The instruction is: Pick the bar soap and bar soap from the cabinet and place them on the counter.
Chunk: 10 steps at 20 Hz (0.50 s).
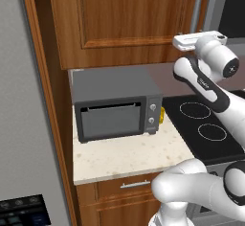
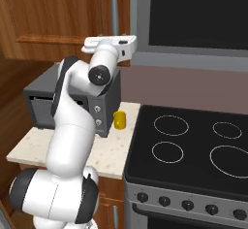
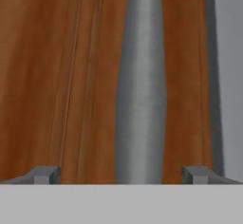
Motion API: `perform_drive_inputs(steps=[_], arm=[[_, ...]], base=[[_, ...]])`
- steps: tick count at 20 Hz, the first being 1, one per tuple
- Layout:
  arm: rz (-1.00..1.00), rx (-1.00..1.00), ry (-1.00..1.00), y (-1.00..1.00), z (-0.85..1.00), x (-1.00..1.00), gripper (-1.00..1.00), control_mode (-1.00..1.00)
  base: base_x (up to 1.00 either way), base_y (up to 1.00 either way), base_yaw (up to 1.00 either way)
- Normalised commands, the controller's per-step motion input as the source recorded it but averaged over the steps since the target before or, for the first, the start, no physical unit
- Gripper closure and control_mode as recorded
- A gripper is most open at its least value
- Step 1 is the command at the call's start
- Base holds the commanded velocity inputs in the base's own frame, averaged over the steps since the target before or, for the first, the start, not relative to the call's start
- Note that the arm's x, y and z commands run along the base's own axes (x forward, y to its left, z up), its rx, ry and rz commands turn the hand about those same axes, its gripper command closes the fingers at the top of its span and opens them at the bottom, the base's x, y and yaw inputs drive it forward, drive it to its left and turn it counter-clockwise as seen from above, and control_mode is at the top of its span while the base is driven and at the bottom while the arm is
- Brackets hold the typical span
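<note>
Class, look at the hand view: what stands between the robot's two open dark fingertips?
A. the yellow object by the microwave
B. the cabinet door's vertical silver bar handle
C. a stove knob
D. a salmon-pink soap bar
B: the vertical silver bar handle of the reddish-brown wooden cabinet door runs up between the open gripper's fingertips.

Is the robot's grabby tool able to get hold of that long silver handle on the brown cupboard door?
Probably yes. The open tool faces the long silver bar handle of the reddish-brown wooden cabinet head-on, the handle lies between its two fingertips, and nothing sits between them.
</note>
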Motion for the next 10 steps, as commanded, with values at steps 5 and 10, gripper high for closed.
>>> perform_drive_inputs(steps=[5, 10], arm=[[0.00, 0.00, 0.00, 0.00, 0.00, 0.24, -1.00, -1.00], [0.00, 0.00, 0.00, 0.02, 0.00, 0.18, 1.00, -1.00]], base=[[0.00, 0.00, 0.00], [0.00, 0.00, 0.00]])
